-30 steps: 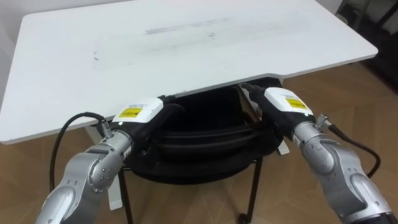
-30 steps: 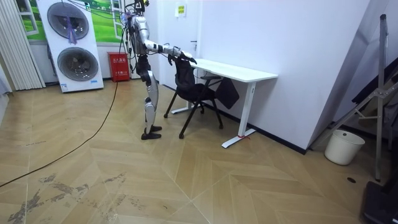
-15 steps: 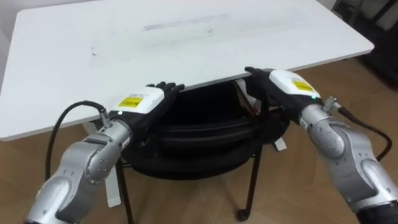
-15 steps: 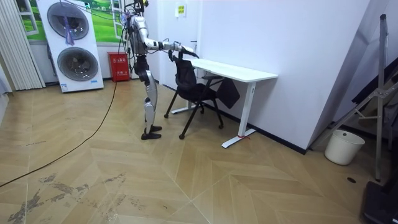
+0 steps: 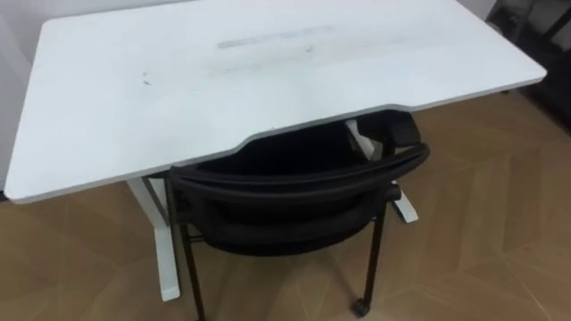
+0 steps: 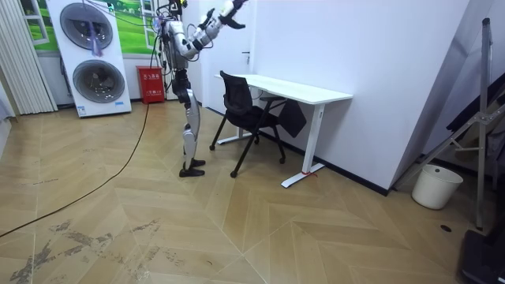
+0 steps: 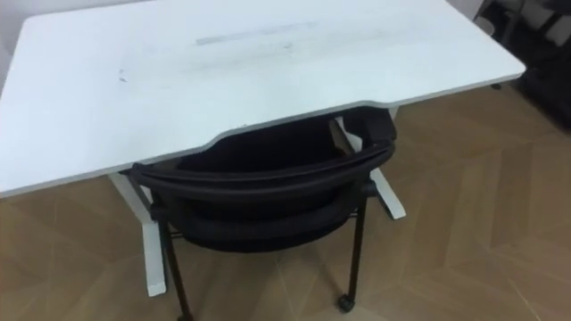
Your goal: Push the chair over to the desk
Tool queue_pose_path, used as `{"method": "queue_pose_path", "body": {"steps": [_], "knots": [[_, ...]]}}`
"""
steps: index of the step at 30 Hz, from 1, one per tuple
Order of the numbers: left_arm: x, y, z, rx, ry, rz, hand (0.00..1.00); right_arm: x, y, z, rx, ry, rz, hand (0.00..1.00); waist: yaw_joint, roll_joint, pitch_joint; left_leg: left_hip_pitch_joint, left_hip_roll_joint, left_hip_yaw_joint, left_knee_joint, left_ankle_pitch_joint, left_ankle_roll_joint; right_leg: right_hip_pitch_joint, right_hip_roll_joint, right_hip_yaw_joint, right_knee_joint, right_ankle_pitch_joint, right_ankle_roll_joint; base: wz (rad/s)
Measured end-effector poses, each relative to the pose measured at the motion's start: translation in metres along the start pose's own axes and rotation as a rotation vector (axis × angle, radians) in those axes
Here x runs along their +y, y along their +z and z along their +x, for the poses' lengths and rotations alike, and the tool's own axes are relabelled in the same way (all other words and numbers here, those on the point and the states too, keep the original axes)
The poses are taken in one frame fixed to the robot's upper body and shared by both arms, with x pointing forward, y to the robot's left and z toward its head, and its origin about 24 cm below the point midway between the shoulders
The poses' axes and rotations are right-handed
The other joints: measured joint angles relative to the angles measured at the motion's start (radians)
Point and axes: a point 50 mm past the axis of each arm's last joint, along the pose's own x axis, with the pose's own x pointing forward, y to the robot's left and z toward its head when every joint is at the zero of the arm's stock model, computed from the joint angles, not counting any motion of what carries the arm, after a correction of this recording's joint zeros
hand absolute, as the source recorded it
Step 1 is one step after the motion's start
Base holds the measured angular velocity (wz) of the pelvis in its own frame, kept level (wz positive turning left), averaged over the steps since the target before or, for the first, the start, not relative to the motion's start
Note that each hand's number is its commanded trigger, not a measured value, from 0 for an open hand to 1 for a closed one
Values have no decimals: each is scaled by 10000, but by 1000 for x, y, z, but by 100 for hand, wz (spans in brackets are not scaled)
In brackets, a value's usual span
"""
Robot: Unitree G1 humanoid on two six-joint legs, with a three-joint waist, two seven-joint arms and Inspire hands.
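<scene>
A black chair on castors stands at the white desk, its seat tucked under the desk's front edge and its curved backrest just outside that edge. Nothing touches the chair. In the room view I stand behind the chair, facing the desk, with both arms lifted to about head height. One hand is near the top edge and the other hand is a little lower; which is which is too small to tell, as is how the fingers stand.
A dark bag hangs under the desk. Two stacked washing machines and a red box stand at the room view's left, and a white bin and a metal frame at its right. Bare wooden floor flanks the chair.
Both hands have let go of the chair's backrest and risen out of the eye views, up to about head height. The chair now stands alone, slightly farther under the desk.
</scene>
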Motion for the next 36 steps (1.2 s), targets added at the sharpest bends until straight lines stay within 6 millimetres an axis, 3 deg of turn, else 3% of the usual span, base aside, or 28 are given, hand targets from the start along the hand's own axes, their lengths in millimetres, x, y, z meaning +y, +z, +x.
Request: {"method": "queue_pose_path", "body": {"steps": [3,5,7,9,12,15,18,21,22,24,25,27,32,36], "knots": [[6,-22,-10,942,649,520,0,-24,-18,-1,834,-1591,62,0,-245,-2,-89,68,8,5,50,-109,-183,63,-17,14,41,-19,25,-3],[13,-39,-20,1545,984,822,0,-40,-26,-6,1206,-2653,-116,0,-362,30,-88,172,24,50,44,-198,-335,134,-13,1,52,-18,28,-10],[17,-56,-31,2285,1174,927,0,-55,-35,-13,1611,-3534,-436,0,-478,146,-126,298,34,58,27,-259,-423,241,-1,15,66,-38,23,-7],[18,-76,-51,3380,1357,1053,0,-71,-45,-24,2060,-4501,-548,0,-569,312,-115,548,32,123,-51,-321,-468,397,2,9,147,-139,41,-11],[16,-88,-80,4605,1343,1001,0,-81,-56,-39,2742,-5101,-390,0,-641,348,-98,699,12,192,-101,-358,-411,378,-19,23,407,-339,14,-10],[13,-103,-126,6690,1405,499,0,-84,-72,-68,4155,-5673,-304,0,-660,424,-79,769,53,344,-125,-380,-374,357,29,95,420,-577,-101,-16],[9,-114,-159,8327,1341,270,0,-80,-86,-96,5597,-5944,290,0,-644,398,-80,795,99,347,-150,-378,-370,353,158,305,410,-679,-155,-8],[-8,-113,-232,11413,221,-443,0,-55,-113,-167,9032,-5266,980,0,-558,323,-93,828,146,353,-208,-402,-327,354,222,310,394,-721,-260,-5],[-13,-112,-247,12034,-146,-525,0,-50,-118,-181,9772,-5102,1139,0,-559,320,-95,828,159,361,-199,-413,-308,355,235,312,391,-725,-291,-5],[-21,-105,-305,14591,-1432,-863,0,-28,-132,-239,12773,-4494,2042,0,-504,295,-103,831,209,405,-192,-460,-236,354,264,279,364,-734,-389,-8],[-22,-102,-319,15191,-1771,-938,0,-22,-135,-254,13454,-4289,2194,0,-488,254,-129,840,210,405,-207,-461,-233,358,274,294,350,-742,-403,-7],[-24,-87,-373,17088,-3528,-852,0,-6,-139,-312,15915,-3478,2307,0,-465,273,-131,870,228,428,-250,-430,-180,405,315,313,202,-737,-440,-4],[-7,-57,-449,19177,-7553,-539,0,4,-128,-411,19706,-1186,1997,0,-472,259,-122,1059,202,116,-331,-541,-236,673,362,317,-27,-782,-497,-2],[-5,-34,-474,19044,-10921,-818,0,15,-107,-454,21305,1586,2043,0,-516,225,-112,1061,202,99,-322,-614,-283,717,363,288,-86,-908,-557,0]]}}
